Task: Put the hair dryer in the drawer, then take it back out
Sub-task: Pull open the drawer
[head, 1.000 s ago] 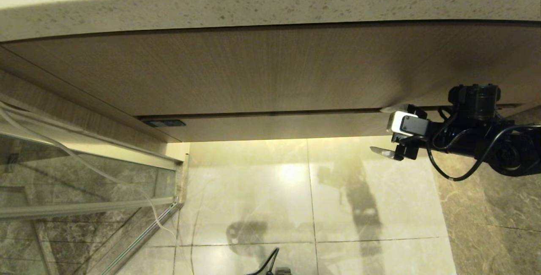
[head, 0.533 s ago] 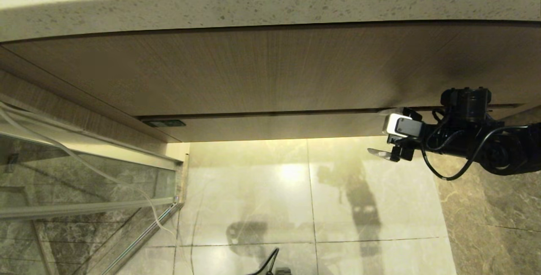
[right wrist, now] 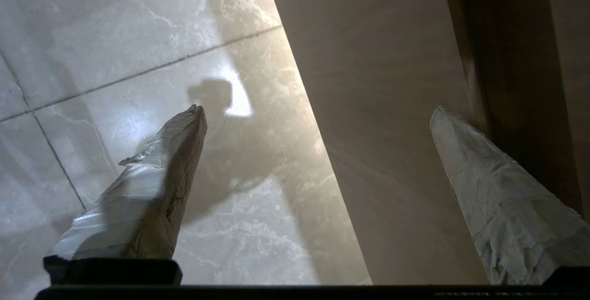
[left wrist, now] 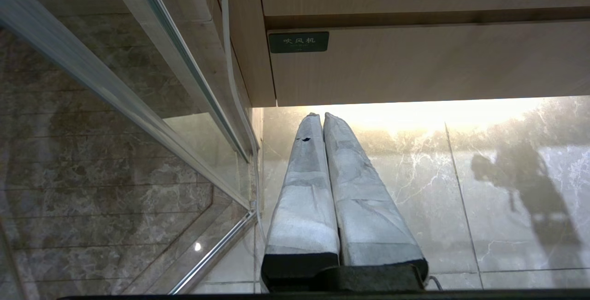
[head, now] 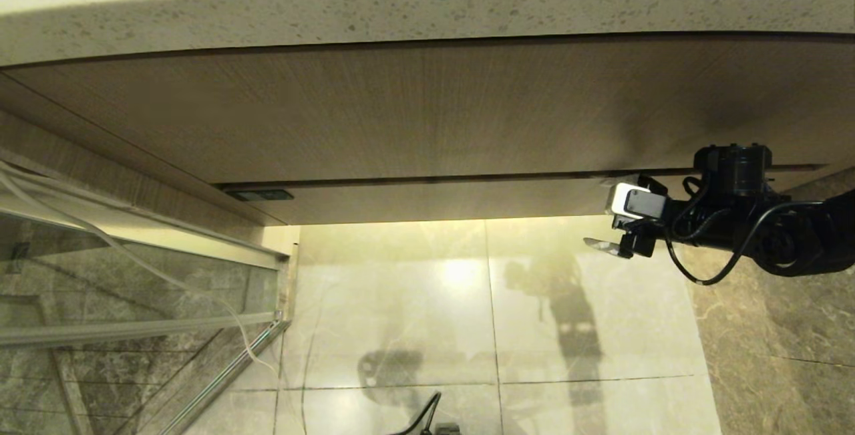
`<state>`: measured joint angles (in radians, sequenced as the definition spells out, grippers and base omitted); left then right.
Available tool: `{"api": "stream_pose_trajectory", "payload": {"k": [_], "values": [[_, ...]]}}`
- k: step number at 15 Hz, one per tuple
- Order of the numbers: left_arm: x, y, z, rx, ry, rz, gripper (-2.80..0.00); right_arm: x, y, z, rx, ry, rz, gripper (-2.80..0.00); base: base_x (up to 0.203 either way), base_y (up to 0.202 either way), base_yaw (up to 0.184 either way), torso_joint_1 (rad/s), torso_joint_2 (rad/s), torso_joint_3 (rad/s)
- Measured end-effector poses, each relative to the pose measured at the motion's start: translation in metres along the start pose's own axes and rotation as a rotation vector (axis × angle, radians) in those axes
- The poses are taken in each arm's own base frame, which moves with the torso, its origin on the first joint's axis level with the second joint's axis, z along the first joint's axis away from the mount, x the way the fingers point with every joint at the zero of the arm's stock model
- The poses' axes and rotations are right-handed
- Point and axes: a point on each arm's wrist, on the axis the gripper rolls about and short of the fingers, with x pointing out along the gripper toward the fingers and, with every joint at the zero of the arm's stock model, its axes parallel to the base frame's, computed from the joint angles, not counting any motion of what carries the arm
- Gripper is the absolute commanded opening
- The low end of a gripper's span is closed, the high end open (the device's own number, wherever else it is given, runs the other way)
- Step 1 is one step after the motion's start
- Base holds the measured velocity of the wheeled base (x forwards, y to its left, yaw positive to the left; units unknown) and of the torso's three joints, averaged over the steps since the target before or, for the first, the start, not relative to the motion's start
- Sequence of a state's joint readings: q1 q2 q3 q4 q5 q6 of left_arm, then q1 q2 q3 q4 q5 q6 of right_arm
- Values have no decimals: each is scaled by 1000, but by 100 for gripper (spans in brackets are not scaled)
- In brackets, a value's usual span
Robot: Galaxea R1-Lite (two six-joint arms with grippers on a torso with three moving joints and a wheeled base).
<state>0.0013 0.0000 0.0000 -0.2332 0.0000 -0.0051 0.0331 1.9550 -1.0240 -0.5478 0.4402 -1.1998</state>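
Note:
The drawer (head: 434, 200) is closed; only its narrow wood-grain front shows under the taller wood panel. My right gripper (head: 601, 213) is open at the drawer's right end. In the right wrist view the drawer front (right wrist: 382, 129) lies between the open fingers of my right gripper (right wrist: 317, 111), one finger over the floor and the other by the dark gap above the front. My left gripper (left wrist: 321, 115) is shut on nothing and hangs low before the drawer's left end (left wrist: 415, 65). The hair dryer is out of view.
A speckled stone countertop (head: 427, 7) overhangs the tall wood panel (head: 401, 107). A small green label (head: 259, 195) marks the drawer's left end. A glass partition (head: 100, 274) with a white cord (head: 200, 295) stands at the left. Glossy floor tiles (head: 427, 301) lie below.
My right gripper has edged left and closer to the drawer front, still open. Nothing else has moved.

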Motion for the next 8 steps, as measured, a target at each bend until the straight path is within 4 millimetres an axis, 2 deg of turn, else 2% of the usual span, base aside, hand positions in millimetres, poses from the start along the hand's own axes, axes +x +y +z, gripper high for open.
{"api": "stream_pose_trajectory", "payload": {"k": [4, 8], "values": [[0, 0, 0, 0, 0, 0, -280, -15, 0, -2, 9, 17, -4, 0, 0, 0, 0, 0, 0, 0], [0, 0, 0, 0, 0, 0, -280, -35, 3, 7, 6, 14, -14, 0, 0, 0, 0, 0, 0, 0]]}}
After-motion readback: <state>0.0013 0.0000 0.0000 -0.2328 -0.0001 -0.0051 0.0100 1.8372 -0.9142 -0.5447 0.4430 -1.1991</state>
